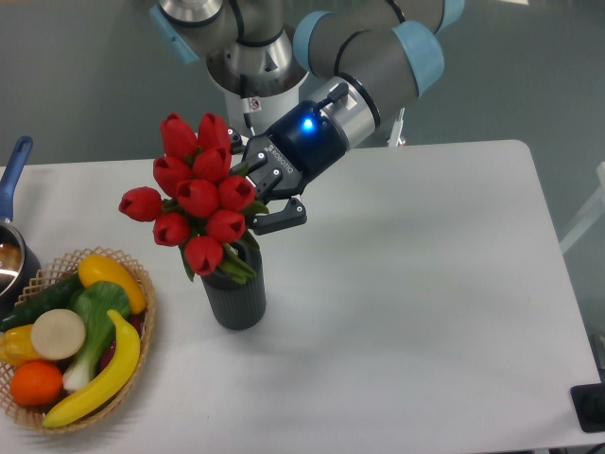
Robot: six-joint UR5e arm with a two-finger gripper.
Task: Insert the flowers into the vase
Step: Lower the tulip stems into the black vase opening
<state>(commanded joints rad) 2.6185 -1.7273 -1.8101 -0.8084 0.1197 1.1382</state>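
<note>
My gripper [263, 197] is clamped on the stems of the flowers [194, 194], whose red buds fan out to its left and tilt that way, their green ends hanging just over the mouth of the vase [235, 295], which stands on the counter [425, 303] just below my gripper.

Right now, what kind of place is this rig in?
Probably a robot lab staged as a home tabletop: bare white table, grey backdrop, and props, namely a basket of fruit and a saucepan.
</note>
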